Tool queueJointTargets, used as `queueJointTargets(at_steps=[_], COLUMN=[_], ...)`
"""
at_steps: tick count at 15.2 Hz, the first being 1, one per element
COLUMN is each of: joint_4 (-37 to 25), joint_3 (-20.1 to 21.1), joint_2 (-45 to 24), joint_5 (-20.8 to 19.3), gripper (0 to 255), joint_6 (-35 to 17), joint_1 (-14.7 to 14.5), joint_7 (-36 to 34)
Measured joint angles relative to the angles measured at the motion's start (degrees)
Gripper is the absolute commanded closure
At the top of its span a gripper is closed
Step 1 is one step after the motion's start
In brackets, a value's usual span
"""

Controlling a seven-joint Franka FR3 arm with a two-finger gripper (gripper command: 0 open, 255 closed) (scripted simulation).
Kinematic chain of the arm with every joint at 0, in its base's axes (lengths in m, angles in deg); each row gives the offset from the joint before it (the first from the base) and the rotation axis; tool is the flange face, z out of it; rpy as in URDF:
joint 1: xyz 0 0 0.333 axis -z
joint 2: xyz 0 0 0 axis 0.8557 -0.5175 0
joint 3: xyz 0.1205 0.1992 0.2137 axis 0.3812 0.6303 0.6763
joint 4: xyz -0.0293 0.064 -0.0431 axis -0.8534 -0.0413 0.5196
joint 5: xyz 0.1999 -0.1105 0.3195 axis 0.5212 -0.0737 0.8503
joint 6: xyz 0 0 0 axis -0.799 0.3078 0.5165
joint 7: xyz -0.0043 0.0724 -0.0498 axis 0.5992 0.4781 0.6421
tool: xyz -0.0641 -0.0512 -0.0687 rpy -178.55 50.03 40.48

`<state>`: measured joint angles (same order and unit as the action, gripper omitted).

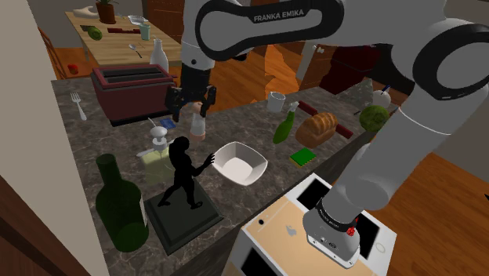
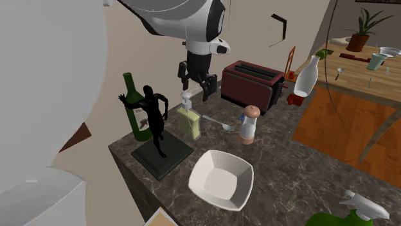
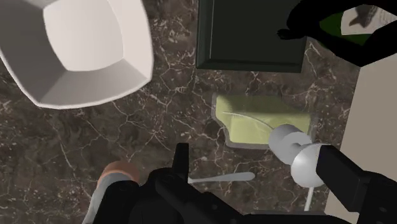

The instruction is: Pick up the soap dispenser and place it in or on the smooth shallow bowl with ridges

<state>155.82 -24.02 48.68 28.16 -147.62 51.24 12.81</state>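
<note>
Dark veined stone is seen as the table (image 1: 258, 145), bounded along the shoulder view's left by a pale wall (image 1: 23, 118) and along its lower edge by the robot's stand (image 1: 278, 227). The soap dispenser (image 1: 159, 154), a clear flask of yellowish liquid with a white pump, is stood upright near the wall side of the table. It is hemmed in closely: a black statue (image 1: 184, 174) on a dark square base is set just beside it towards the table's edge, a green bottle (image 1: 119, 205) is placed further along that edge, and a dark red toaster (image 1: 129, 90) is found on the far side. The tool (image 2: 195, 88) is held above the dispenser (image 2: 188, 120) with its fingers spread wide and nothing clasped. In the wrist view the pump head (image 3: 294, 145) is seen between the fingers of the tool (image 3: 253, 156), close to one of them, though contact cannot be told. A shaker (image 2: 249, 124) with an orange top and a spoon (image 2: 215, 121) are laid near the tool. A white shallow bowl (image 1: 240, 163) is set apart from the dispenser, near the edge facing the stand, and a bare stretch of table is left between the two
</note>
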Motion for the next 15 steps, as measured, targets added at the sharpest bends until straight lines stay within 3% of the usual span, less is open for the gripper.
queueJointTargets(at_steps=[7, 15], joint_4=[-13.32, -11.89], joint_3=[2.07, 1.90], joint_2=[-14.80, -18.24], joint_5=[-6.35, -7.76], gripper=[0, 0], joint_6=[-1.55, -6.31], joint_1=[-3.98, -4.91], joint_7=[-8.04, -9.10])
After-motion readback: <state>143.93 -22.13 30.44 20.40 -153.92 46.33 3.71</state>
